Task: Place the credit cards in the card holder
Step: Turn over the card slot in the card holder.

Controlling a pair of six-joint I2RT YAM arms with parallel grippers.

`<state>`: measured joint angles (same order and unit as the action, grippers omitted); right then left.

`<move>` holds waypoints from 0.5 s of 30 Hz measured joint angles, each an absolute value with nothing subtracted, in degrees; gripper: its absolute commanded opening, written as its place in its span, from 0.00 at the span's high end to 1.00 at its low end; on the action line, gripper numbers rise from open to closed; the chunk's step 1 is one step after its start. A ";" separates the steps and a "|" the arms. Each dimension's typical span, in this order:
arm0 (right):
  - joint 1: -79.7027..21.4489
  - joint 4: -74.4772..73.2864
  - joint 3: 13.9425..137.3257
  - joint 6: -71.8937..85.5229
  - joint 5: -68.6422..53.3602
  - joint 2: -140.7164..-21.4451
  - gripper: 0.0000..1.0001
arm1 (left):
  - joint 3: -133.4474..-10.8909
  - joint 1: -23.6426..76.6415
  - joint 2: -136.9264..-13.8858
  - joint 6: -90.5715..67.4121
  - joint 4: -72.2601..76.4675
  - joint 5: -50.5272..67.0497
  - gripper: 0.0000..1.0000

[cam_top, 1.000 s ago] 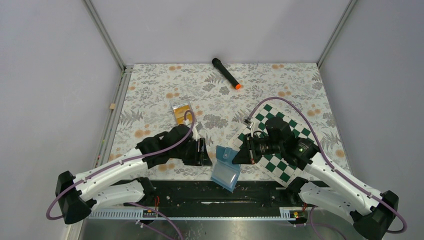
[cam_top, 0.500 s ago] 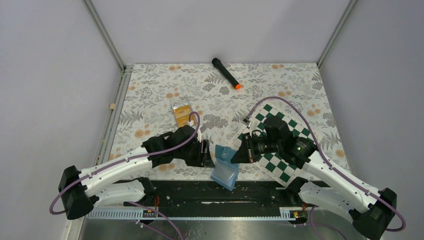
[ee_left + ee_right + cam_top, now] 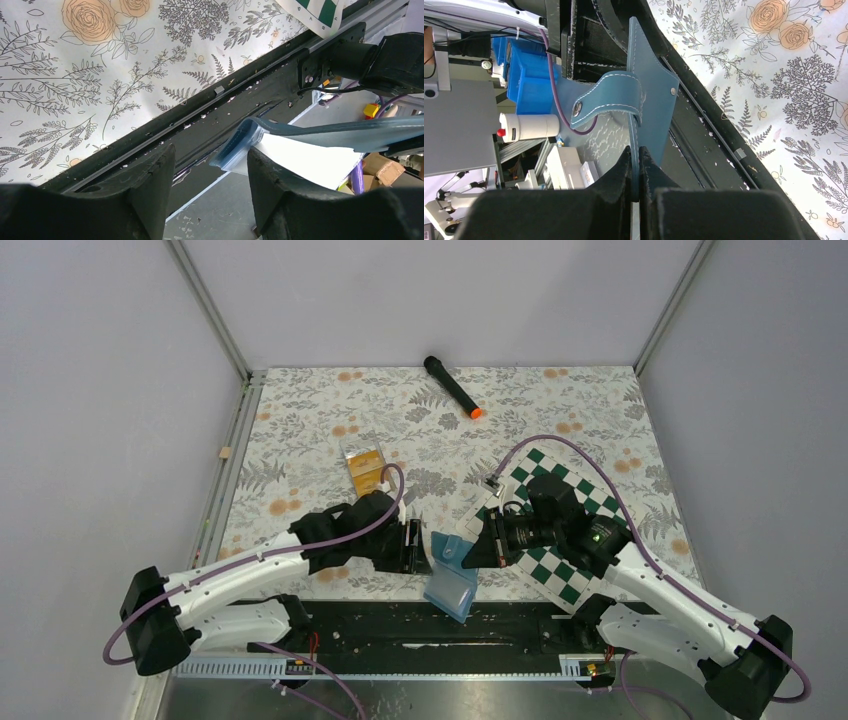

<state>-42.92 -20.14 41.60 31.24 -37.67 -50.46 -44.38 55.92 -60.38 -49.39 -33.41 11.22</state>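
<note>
Versus a second ago: your left gripper (image 3: 412, 548) has crept toward 3 o'clock, closer to the holder. Your right gripper (image 3: 480, 549) and its load have barely moved. Cards, microphone and board haven't moved.

Right gripper: jaws clamped flat on the edge of one leaf of the soft blue stitched folding card holder (image 3: 651, 90). The holder is off the cloth, hanging open over the black base rail (image 3: 380, 625) at the table's 6 o'clock, with the lower leaf drooping toward 7. Pale stitching runs round the rim. The rounded snap tab (image 3: 606, 97) curls over with a metal stud at its end, and there's a second stud on the leaf. The inner face looks pale and glossy.

Left gripper: jaws apart, holding nothing. Its wrist view shows the holder's corner in the gap past the black fingers (image 3: 150, 190); can't tell whether it sits between the pads or beyond them.

The flat orange-yellow credit cards (image 3: 366, 472) lie in a clear plastic tray (image 3: 356, 448) on the floral tablecloth (image 3: 300, 420), at 11 o'clock from the left gripper and well apart from the holder. The green-and-white chessboard (image 3: 575, 495) is under your right arm. The black microphone with an orange tip (image 3: 450, 385) is at 12.
</note>
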 measured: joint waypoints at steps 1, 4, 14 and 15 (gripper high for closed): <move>-42.92 -20.10 41.56 31.31 -37.67 -50.46 1.00 | -44.38 55.99 -60.47 -49.36 -33.45 11.05 0.45; -42.92 -19.79 41.36 31.44 -37.93 -50.46 1.00 | -44.38 56.21 -60.55 -49.36 -33.61 10.52 0.45; -42.92 -19.70 40.84 31.86 -38.68 -50.46 1.00 | -44.38 57.01 -61.52 -49.34 -33.95 8.84 0.44; -42.92 -19.64 40.82 31.88 -38.68 -50.46 1.00 | -44.38 57.12 -61.67 -49.32 -33.95 8.71 0.44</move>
